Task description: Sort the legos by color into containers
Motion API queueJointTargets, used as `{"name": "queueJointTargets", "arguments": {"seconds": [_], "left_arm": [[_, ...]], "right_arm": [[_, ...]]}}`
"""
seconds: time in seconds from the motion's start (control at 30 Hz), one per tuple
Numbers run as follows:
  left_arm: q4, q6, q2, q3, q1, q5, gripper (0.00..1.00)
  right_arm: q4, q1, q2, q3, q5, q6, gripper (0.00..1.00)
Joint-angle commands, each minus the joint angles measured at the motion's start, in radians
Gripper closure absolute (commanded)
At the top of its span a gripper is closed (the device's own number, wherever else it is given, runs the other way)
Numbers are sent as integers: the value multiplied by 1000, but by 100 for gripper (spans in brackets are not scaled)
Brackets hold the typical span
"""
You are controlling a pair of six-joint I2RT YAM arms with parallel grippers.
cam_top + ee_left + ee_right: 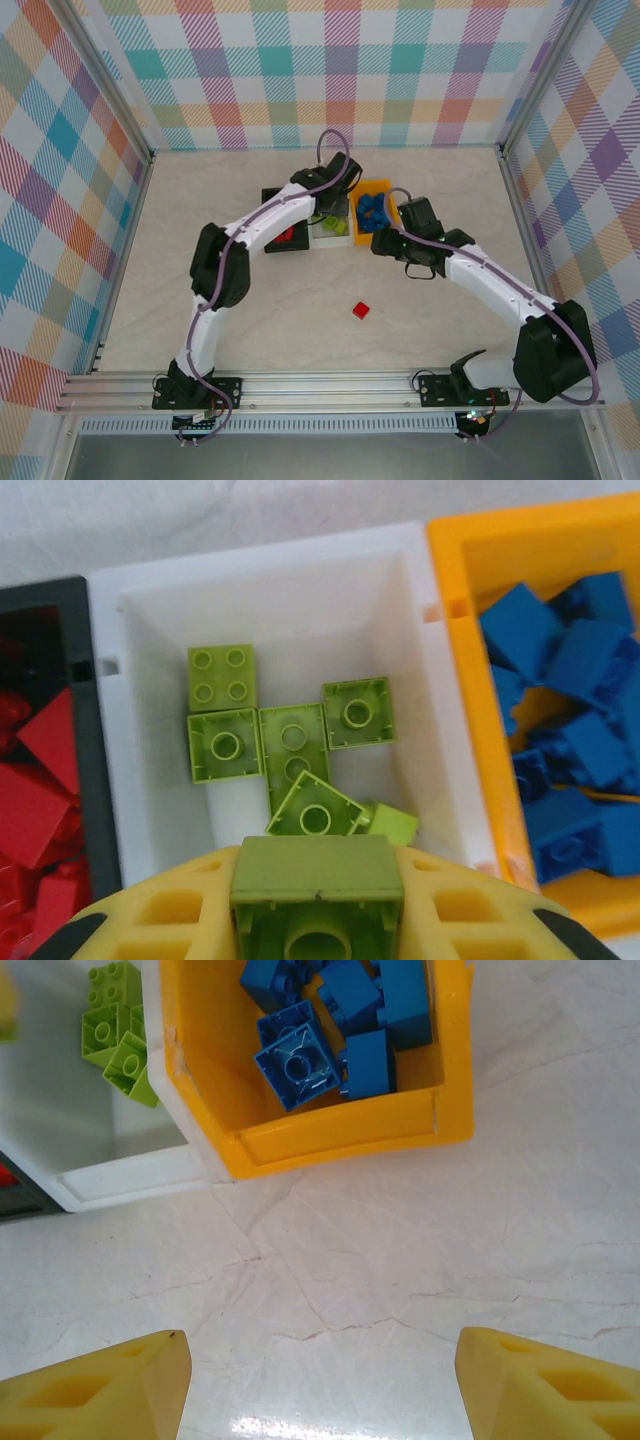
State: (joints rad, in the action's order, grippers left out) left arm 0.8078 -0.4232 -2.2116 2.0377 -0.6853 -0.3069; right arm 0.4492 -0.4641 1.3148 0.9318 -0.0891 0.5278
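Three smooth plastic bins stand side by side, walls touching, in the middle of the pale, marble-veined desk [400,1260], nearer its far edge. The black bin [40,592] on the left holds a heap of glossy red bricks [35,800]. The white bin [280,590] in the middle holds several lime bricks [293,745], square and oblong, most lying with their hollow undersides up. Above it the left claw [318,905] pinches one more lime brick [317,875] between ribbed yellow fingers [165,910]. A lone square red brick [361,310] lies on the open desk, well nearer the front edge. The orange-yellow bin [520,550] on the right is piled with blue bricks [580,730]. The right claw [320,1390] hangs spread wide over bare desk, just in front of that bin.
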Motion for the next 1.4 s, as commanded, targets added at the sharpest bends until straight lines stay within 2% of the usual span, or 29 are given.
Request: {"name": "queueJointTargets", "arguments": {"seconds": [0.0, 0.17, 0.3, 0.4, 0.67, 0.83, 1.0, 1.17, 1.23, 1.37], "left_arm": [[145, -16, -73, 147, 13, -37, 59], [172, -20, -104, 218, 15, 5, 28], [119, -39, -4, 162, 8, 40, 14], [56, -51, 124, 58, -7, 59, 0], [-135, -116, 617, -488, -25, 42, 0], [-124, -153, 874, -759, -25, -3, 0], [-55, -192, 1014, -904, -22, -45, 0], [-43, -217, 1102, -998, 0, -52, 0], [-38, -219, 1112, -1005, 7, -51, 0], [-16, -215, 1116, -993, 12, -62, 0]], "right_arm": [[19, 3, -40, -23, 46, -7, 29], [22, -2, -55, -56, 104, -26, 29], [3, -24, -48, -84, 180, -56, 28], [33, -76, -11, -72, 222, -84, 28], [61, -242, 141, -74, 155, -128, 27], [67, -318, 243, -53, 91, -135, 27], [107, -385, 288, -45, 24, -125, 31], [130, -441, 296, -47, -1, -97, 44], [134, -456, 306, -39, -17, -88, 51], [127, -463, 319, -23, -40, -72, 60]]}}
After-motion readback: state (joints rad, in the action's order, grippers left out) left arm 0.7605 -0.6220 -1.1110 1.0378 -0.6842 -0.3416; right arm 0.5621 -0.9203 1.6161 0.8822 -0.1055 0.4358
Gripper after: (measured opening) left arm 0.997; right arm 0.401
